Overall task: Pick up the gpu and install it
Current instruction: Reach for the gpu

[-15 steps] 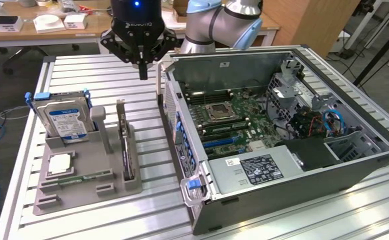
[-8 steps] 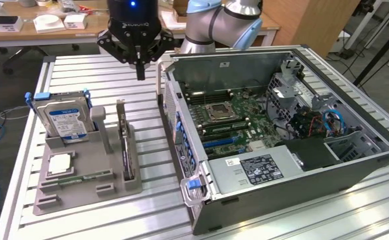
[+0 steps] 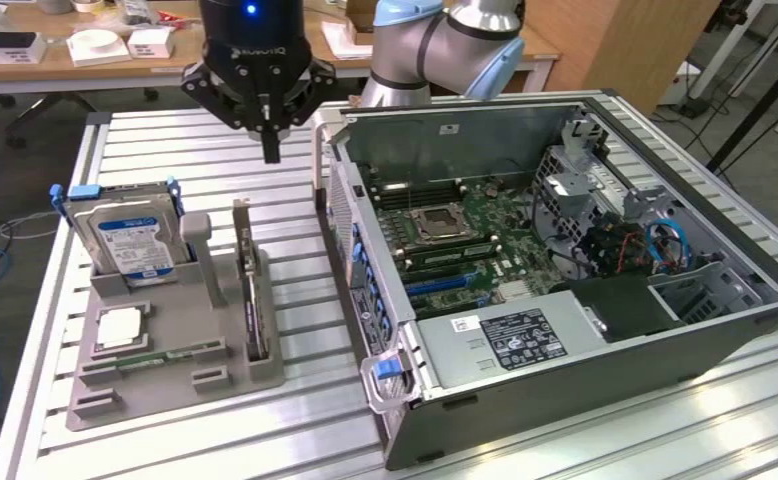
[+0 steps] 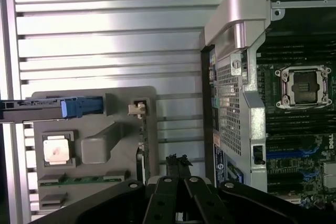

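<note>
- The gpu [image 3: 249,285], a thin flat black card with a silver metal end bracket, stands on its long edge in a slot of the grey moulded plastic holder [image 3: 272,375], which sits to the exterior view's left of the open tower
- My black two-finger gripper [image 3: 272,152] hangs above the far end of that holder, apart from the card, its claw pinched together with nothing in it
- I judge the step in hand to be the approach for the pick: the claw has to spread wider than the card's thin edge, sit square over the top edge and keep its pads parallel to the flat faces
- A board this thin probably flexes, so I'd take it near the middle of its length and pull straight up along the slot
- Near it in the same holder stands the thick silver hard drive [image 3: 125,240] with a blue label and blue clips, which I'd keep clear of
- The holder looks matte, while the table [image 3: 162,140] is ribbed, shiny aluminium slats
- The dark grey sheet-metal case [image 3: 563,390] lies open, showing a green motherboard [image 3: 483,230]
</note>
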You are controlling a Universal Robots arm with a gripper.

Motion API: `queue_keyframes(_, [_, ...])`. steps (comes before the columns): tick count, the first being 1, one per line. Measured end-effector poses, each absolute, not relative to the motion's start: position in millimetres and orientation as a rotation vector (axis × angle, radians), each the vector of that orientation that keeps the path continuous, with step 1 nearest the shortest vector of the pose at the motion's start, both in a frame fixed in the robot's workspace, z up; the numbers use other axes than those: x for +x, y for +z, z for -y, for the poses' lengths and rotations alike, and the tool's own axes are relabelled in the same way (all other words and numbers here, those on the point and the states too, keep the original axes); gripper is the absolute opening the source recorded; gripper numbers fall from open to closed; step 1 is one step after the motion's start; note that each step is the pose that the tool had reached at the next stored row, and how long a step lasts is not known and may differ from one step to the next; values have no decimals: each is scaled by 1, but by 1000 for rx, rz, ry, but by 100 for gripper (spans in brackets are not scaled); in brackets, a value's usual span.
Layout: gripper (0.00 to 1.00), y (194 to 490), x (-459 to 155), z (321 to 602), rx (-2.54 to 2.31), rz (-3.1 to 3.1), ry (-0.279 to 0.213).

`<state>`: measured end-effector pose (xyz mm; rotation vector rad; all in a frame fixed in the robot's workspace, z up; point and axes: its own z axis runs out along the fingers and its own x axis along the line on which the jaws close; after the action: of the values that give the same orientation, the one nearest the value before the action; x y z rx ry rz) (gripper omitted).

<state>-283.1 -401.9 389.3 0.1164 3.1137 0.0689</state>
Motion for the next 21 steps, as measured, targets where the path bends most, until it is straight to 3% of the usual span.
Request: queue_keyframes(21, [11,388,-317,409,115,-3114,69])
